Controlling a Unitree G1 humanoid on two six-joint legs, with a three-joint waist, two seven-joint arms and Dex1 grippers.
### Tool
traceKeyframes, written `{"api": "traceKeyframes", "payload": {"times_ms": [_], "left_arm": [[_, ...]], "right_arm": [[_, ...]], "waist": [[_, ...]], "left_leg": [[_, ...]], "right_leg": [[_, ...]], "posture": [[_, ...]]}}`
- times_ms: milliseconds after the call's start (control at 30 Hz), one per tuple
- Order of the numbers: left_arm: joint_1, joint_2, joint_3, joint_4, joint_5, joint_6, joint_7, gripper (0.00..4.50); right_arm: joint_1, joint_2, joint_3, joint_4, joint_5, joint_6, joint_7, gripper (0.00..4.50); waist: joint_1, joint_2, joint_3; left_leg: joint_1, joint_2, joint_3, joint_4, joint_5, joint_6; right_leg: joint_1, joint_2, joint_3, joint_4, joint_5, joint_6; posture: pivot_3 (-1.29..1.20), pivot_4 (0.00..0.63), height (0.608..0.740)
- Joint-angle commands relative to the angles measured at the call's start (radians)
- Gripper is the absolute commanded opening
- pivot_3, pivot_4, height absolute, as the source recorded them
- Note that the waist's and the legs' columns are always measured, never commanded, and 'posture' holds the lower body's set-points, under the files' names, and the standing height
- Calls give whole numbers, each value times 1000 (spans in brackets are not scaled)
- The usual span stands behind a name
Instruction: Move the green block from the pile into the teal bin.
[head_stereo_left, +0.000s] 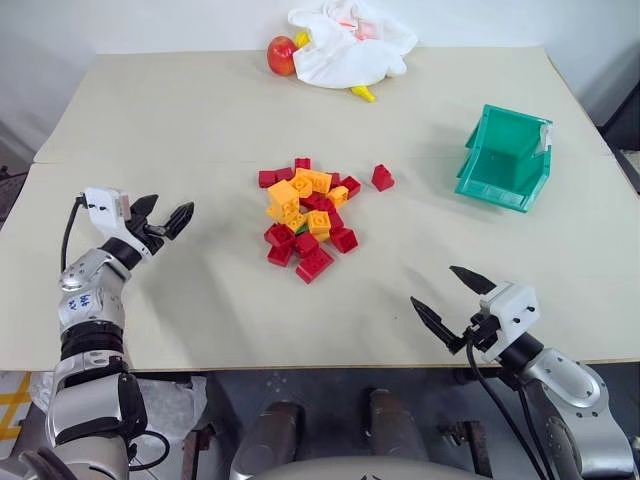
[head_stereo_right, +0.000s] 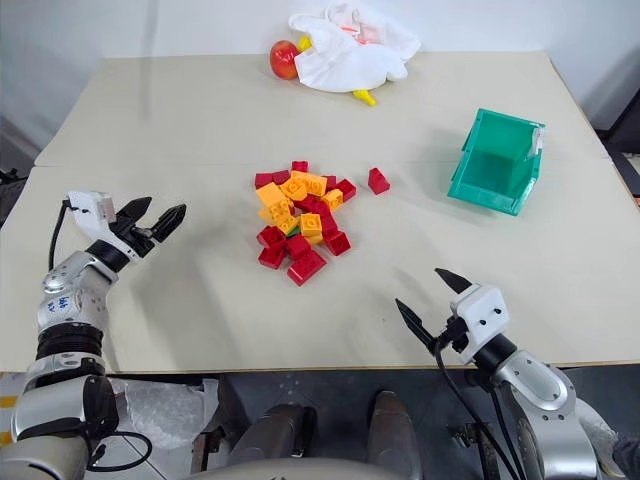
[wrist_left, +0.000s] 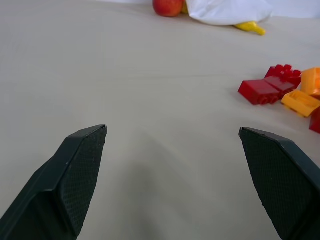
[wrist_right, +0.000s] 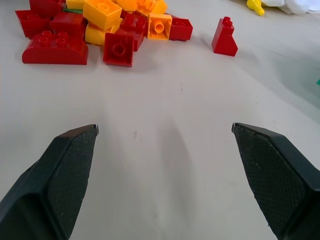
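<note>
My right hand (head_stereo_left: 455, 292) hangs wide open over the near bench (head_stereo_left: 200, 310) edge, left hand (head_stereo_left: 163, 215) spread too. Green block (head_stereo_left: 301, 229) peeks from mid-pile (head_stereo_left: 308, 215). Farther right, I see the teal bin (head_stereo_left: 505, 158) holding nothing.

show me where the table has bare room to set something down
Bare: the wide stretch between the pile and the left gripper, and the near strip from the pile to the right gripper. Crowded: the pile itself and the far edge by the white cloth.

Glossy plastic pile (head_stereo_left: 305, 214) on a matt table (head_stereo_left: 200, 130); crumpled white cloth (head_stereo_left: 350, 42).
</note>
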Motion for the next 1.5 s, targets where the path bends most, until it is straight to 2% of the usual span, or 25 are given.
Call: {"api": "traceKeyframes", "payload": {"times_ms": [33, 433, 767, 867, 900, 933, 1100, 1300, 1333, 1500], "left_arm": [[3, 7, 0, -50, -1, -43, -19, 4500], [-6, 19, -25, -111, 5, -41, -70, 4500], [-19, 51, -53, -75, 15, -160, -204, 4500], [-3, 53, -66, -97, -11, -186, -315, 4500], [-1, 54, -68, -98, -16, -197, -344, 4500], [-1, 54, -67, -95, -18, -205, -361, 4500], [-19, 46, -37, -62, -90, -268, -521, 4500], [2, 73, -44, -45, -150, -252, -765, 4500], [7, 77, -45, -46, -157, -240, -797, 4500], [46, 119, -93, -60, -180, -217, -910, 4500]], "right_arm": [[-9, -8, -11, -39, 10, 1, -1, 4491], [-72, -37, -10, -92, 22, 65, 2, 4491], [-218, -125, 65, -165, 29, 233, 33, 4491], [-268, -202, 125, -200, 6, 317, 74, 4491], [-285, -225, 143, -209, 1, 350, 80, 4122], [-297, -239, 153, -214, 0, 373, 80, 3935], [-390, -237, 176, -238, 52, 500, 72, 2272], [-658, -134, 347, -186, 58, 700, 22, 227], [-698, -112, 368, -166, 52, 722, 13, 8], [-916, 57, 495, 24, -25, 773, -67, 8]], "waist": [[0, 0, 0], [0, 0, 0], [1, 0, 0], [1, 0, 0], [1, 0, 0], [1, 0, 0], [-2, 0, 0], [-17, 0, 0], [-22, 0, 0], [-33, -1, 0]], "left_leg": [[0, 0, 0, 0, 0, 0], [0, 0, 0, 2, 0, 0], [-1, 0, 0, 2, -1, 1], [-1, 0, 0, 2, -1, 2], [-1, 0, 0, 3, -2, 2], [-2, 0, 0, 3, -2, 2], [-3, 0, 0, 3, -2, 2], [-3, 2, 1, 4, -2, 2], [-3, 2, 1, 4, -2, 2], [-4, 2, 1, 4, -3, 2]], "right_leg": [[0, 0, 0, 0, 0, 0], [0, 0, 0, 0, 1, 0], [0, 0, 0, -1, 1, 0], [0, 0, 0, -2, 1, 0], [0, 0, 0, -2, 1, 0], [0, 0, 0, -3, 1, 1], [0, 0, -1, -3, 2, 1], [0, 0, -1, -4, 3, -1], [0, 1, -1, -4, 3, -1], [-2, 0, -1, 0, 4, -1]], "posture": [[0, 150, 740], [0, 150, 740], [0, 150, 740], [0, 150, 740], [0, 150, 740], [0, 150, 740], [0, 150, 740], [0, 150, 740], [0, 150, 740], [0, 150, 740]]}}
